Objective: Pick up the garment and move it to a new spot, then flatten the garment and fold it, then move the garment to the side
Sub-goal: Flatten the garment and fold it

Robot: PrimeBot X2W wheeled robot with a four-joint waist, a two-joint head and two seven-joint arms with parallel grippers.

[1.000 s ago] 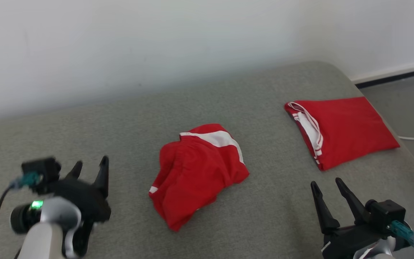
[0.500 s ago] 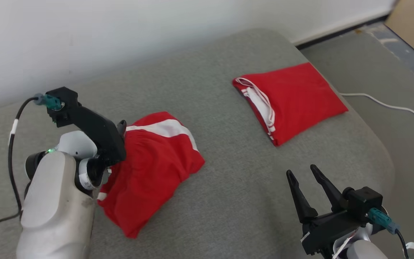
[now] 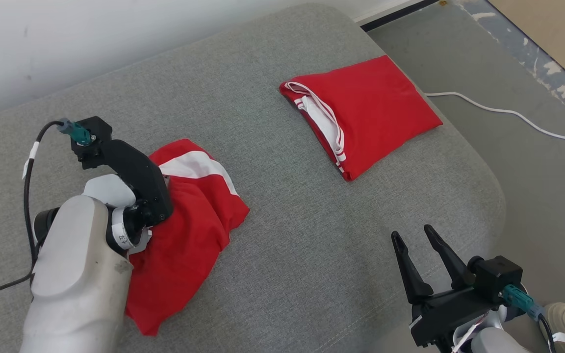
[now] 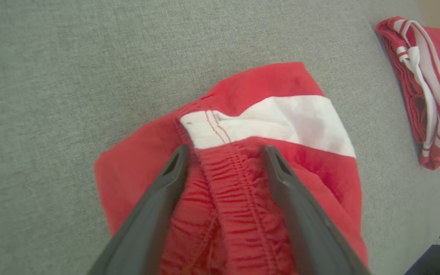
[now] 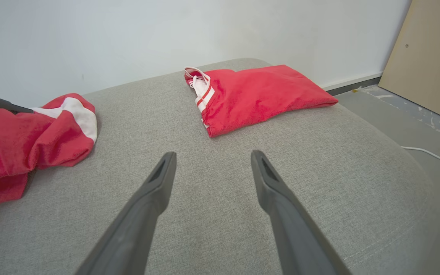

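left pincer point(image 4: 224, 152) straddles the crumpled garment point(image 3: 189, 235); forearm point(image 3: 76, 274) hides part of it.

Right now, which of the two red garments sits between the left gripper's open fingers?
The crumpled garment with the broad white band; the left gripper straddles its gathered waistband. The neatly folded garment lies apart, untouched.

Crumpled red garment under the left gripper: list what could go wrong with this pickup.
1. The left gripper stands open astride the bunched waistband; closing may pinch only the top layer, so the crumpled garment could slip on the lift.
2. Held at one point, it may hang twisted.
3. The folded garment lies on the same grey cushion; a careless set-down could disturb it.
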